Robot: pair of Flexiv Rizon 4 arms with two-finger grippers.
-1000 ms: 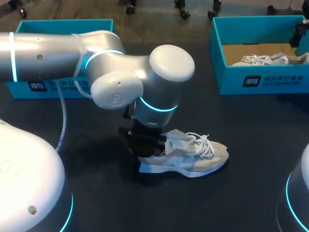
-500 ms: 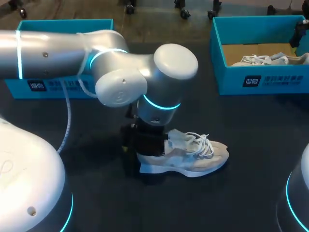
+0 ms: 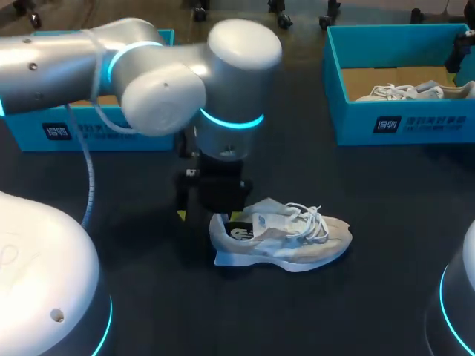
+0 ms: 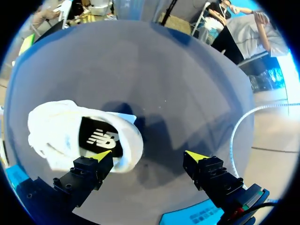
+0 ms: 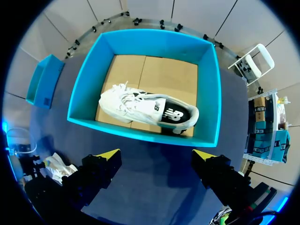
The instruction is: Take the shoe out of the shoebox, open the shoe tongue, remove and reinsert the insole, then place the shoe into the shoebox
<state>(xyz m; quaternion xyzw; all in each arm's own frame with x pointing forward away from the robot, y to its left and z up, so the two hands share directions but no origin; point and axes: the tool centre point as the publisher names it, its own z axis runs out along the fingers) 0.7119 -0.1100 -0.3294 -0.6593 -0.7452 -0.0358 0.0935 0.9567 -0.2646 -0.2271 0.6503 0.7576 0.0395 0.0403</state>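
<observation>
Centre of table (image 3: 386, 222): shoe (image 3: 286, 239), toe pointing right | my left gripper (image 4: 149, 156) above its heel | back right: box (image 3: 349, 104) with second shoe (image 3: 401, 91) inside | back left: another box (image 3: 44, 133), partly behind my left arm (image 3: 148, 81)

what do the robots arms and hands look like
The left arm is silver-white, with rounded joints ringed in glowing cyan and a white cable looping beside it. Of the right arm only a white rounded part with a cyan ring shows. The left hand and right hand each have two blocky black fingers with yellow triangular tips.
</observation>
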